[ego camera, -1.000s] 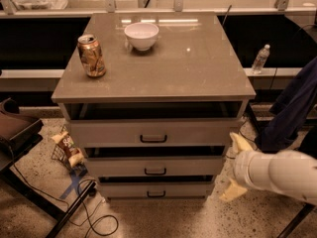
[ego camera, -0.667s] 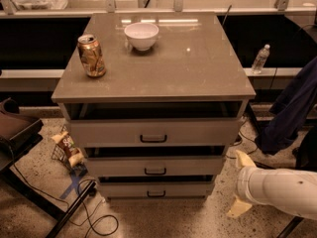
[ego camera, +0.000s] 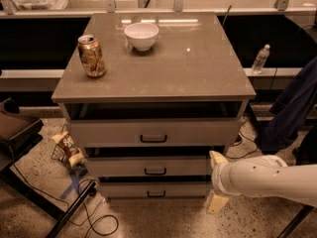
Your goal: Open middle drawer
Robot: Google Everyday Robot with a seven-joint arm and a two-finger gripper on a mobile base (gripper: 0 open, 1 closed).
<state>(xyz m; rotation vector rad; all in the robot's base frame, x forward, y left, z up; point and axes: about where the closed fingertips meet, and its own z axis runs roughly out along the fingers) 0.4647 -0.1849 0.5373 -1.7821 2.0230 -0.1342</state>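
Pincer shifted left, spread wide, beside middle drawer right end.

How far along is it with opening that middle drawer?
Nothing looks done yet: the middle drawer shows only its front, none of its inside. In hand: the hand hangs open beside the cabinet, level with that drawer, to the right of it and apart from its black handle. Left: reach the handle, grip it, pull.
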